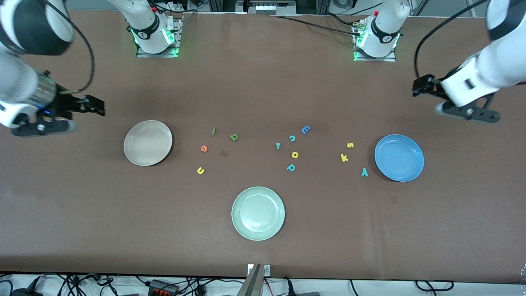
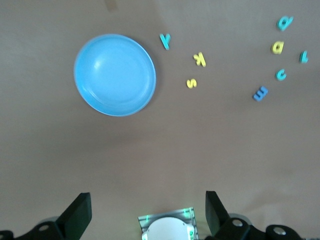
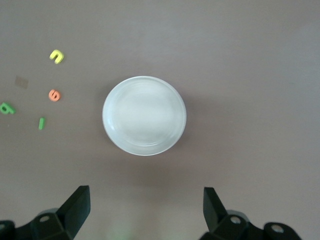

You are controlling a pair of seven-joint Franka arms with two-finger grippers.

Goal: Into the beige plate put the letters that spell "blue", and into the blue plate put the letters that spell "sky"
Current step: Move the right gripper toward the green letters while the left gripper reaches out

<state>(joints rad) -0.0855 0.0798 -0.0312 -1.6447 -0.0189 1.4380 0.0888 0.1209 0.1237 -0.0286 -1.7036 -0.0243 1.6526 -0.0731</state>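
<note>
On the matte brown desk point(image 1: 263, 90), the round, shallow beige plate point(image 1: 148, 142) sits toward the right arm's end, with the small foam b point(image 1: 234, 137), l point(image 1: 213, 131), u point(image 1: 200, 170) and e point(image 1: 204, 148) loose beside it. The glossy blue plate point(image 1: 399, 158) sits toward the left arm's end, with the s point(image 1: 350, 144), k point(image 1: 344, 157) and y point(image 1: 364, 172) just beside it. The left end effector point(image 2: 147, 212) and the right end effector point(image 3: 146, 210) hang released, fingers spread wide, each over bare desk near its plate.

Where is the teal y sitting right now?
The teal y lies on the table beside the blue plate, toward the left arm's end, nearer the front camera than the yellow k.
</note>
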